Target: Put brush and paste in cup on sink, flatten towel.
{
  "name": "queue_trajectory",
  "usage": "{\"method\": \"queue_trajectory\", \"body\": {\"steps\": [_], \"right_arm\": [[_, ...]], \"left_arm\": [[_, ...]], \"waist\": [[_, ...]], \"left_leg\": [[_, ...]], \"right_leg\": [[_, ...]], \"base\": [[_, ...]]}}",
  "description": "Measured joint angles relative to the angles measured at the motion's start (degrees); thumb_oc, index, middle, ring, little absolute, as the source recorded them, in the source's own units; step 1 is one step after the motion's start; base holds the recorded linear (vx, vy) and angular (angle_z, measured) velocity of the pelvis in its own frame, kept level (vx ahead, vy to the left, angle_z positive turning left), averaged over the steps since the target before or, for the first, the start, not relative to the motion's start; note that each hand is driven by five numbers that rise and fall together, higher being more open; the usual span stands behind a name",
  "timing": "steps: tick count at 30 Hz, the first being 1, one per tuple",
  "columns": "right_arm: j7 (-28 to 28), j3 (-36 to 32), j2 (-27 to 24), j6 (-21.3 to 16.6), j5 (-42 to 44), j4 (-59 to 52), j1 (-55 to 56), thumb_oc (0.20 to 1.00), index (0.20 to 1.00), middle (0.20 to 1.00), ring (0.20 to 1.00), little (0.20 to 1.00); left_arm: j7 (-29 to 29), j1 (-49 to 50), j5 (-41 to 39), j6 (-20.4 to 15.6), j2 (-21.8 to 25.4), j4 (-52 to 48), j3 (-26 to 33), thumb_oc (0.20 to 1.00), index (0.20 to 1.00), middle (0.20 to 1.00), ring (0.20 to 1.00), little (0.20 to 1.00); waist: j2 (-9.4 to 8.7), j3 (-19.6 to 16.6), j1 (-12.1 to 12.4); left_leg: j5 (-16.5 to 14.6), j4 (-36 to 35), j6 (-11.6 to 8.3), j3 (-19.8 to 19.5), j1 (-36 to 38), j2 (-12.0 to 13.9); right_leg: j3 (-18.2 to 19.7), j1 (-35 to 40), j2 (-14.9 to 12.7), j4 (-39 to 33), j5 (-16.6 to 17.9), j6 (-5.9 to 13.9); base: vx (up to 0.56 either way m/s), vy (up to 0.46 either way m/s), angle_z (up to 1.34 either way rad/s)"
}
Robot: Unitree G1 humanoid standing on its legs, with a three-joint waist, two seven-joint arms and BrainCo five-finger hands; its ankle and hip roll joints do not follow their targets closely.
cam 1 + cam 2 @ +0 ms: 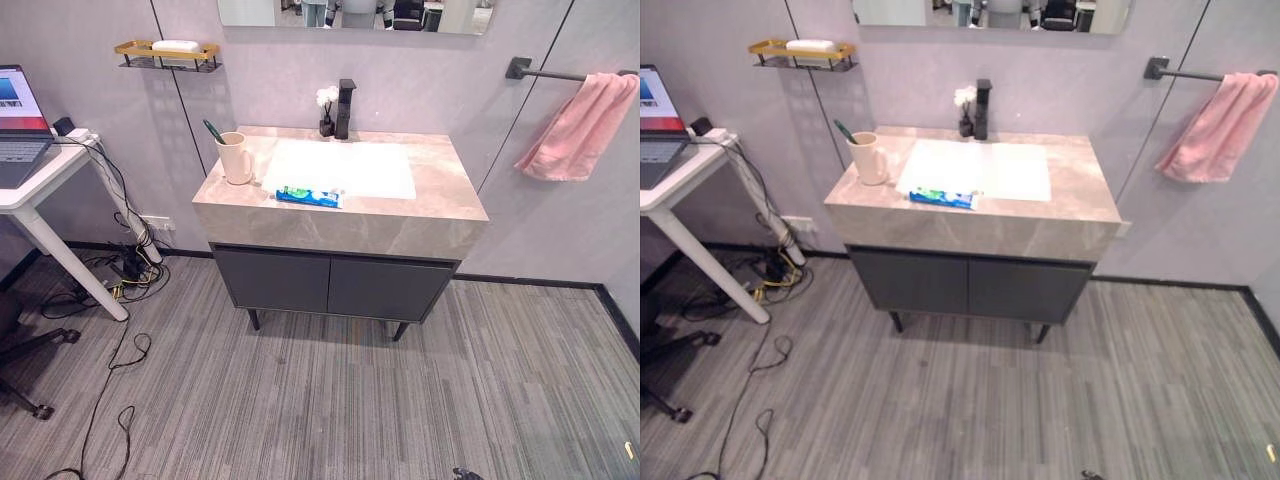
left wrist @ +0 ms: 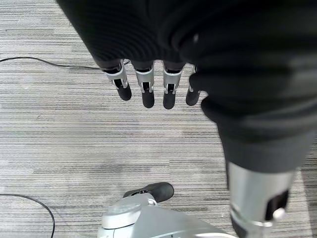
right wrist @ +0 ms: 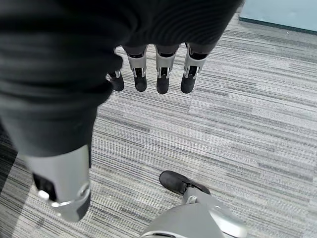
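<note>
Both hands hang over the grey striped floor, nothing held: left hand [image 2: 148,84] fingers [image 2: 143,91] straight and relaxed, right hand [image 3: 158,69] likewise. All task things well away from the fingers. Green-handled toothbrush [image 1: 212,130] already stands in the beige ceramic cup [image 1: 236,158] on the marble tabletop [image 1: 440,215]. Blue-green toothpaste tube [image 1: 308,196] lies flat at the white basin's front edge; light, squashy, probably slick, so pinch mid-body. Pink soft towel [image 1: 580,125] hangs bunched on the bar; limp, take an edge.
</note>
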Motion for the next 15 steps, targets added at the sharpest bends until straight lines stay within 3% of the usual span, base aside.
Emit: {"method": "queue_trajectory", "body": {"steps": [6, 9, 10, 11, 12, 13, 15], "right_arm": [[0.25, -0.58, 0.11, -0.25, 0.77, 0.93, 0.73, 1.0, 1.0, 1.0, 1.0, 1.0], [0.34, -4.25, 1.36, -0.25, 5.82, 2.33, 0.19, 1.0, 1.0, 1.0, 1.0, 1.0], [0.2, -4.25, 1.15, -0.58, 7.98, -0.02, -2.42, 1.0, 1.0, 1.0, 1.0, 1.0], [0.24, -4.69, 0.94, -0.66, 9.28, -0.94, -5.09, 1.0, 1.0, 1.0, 1.0, 1.0], [0.24, -4.79, 0.93, -0.69, 10.02, -0.93, -5.41, 1.0, 1.0, 1.0, 1.0, 1.0], [0.39, -6.99, 0.46, -1.39, 13.19, -1.01, -5.77, 1.0, 1.0, 1.0, 1.0, 1.0], [0.5, -7.31, -0.81, -1.55, 15.15, -1.08, -6.66, 1.0, 1.0, 1.0, 1.0, 1.0]], "left_arm": [[-0.18, 0.52, 0.45, -0.01, -0.02, -0.36, -0.25, 1.0, 1.0, 1.0, 1.0, 1.0], [-0.51, -0.28, -0.24, -0.01, -0.04, -0.53, 0.15, 1.0, 1.0, 1.0, 1.0, 1.0], [-0.31, -3.97, -2.29, -0.15, 0.09, -2.17, 0.96, 1.0, 1.0, 1.0, 1.0, 1.0], [-0.33, -6.87, -2.42, -0.15, 0.22, -2.26, 1.18, 1.0, 1.0, 1.0, 1.0, 1.0], [-0.33, -7.41, -2.43, -0.15, 0.32, -2.27, 1.17, 1.0, 1.0, 1.0, 1.0, 1.0], [-0.63, -8.17, -4.58, -0.58, 0.78, -3.42, 0.45, 1.0, 1.0, 1.0, 1.0, 1.0], [-1.12, -8.95, -6.32, -1.37, 0.95, -3.72, 0.16, 1.0, 1.0, 1.0, 1.0, 1.0]], "waist": [[0.24, 0.38, -0.1], [0.23, 1.04, -0.1], [0.09, 5.25, -0.05], [0.01, 8.7, -0.24], [-0.15, 9.54, -0.32], [-0.47, 11.4, -0.48], [0.1, 12.85, -0.4]], "left_leg": [[0.02, -0.03, -0.02, 0.01, 0.05, 0.03], [-0.04, 0.5, 0.0, 0.22, -0.04, 0.04], [-2.44, 9.77, -0.27, -0.29, -7.56, 0.09], [-3.32, 13.65, 0.17, -0.15, -11.13, 0.02], [-3.5, 14.7, 0.23, -0.1, -11.81, -0.24], [-5.75, 21.86, -0.22, -0.4, -16.21, -0.59], [-9.13, 26.26, 0.79, -0.63, -19.2, -0.04]], "right_leg": [[0.11, 0.02, 0.02, -0.01, -0.05, 0.04], [0.18, -0.1, 0.03, 0.9, -0.16, 0.08], [0.11, -8.2, -0.3, 10.63, -2.87, 0.01], [0.41, -13.26, -1.12, 16.76, -4.76, 0.08], [0.38, -14.42, -1.4, 18.76, -5.46, 0.01], [-0.05, -18.78, -2.98, 26.24, -8.3, 0.57], [-0.55, -21.38, -3.7, 29.96, -10.82, 0.0]], "base": [[0.0, 0.0, 0.0], [-0.12, 0.014, -0.06], [-0.28, 0.035, -0.18], [-0.28, 0.04, -0.17], [-0.26, 0.04, -0.01], [-0.18, 0.028, 0.07], [-0.03, 0.007, -0.02]]}}
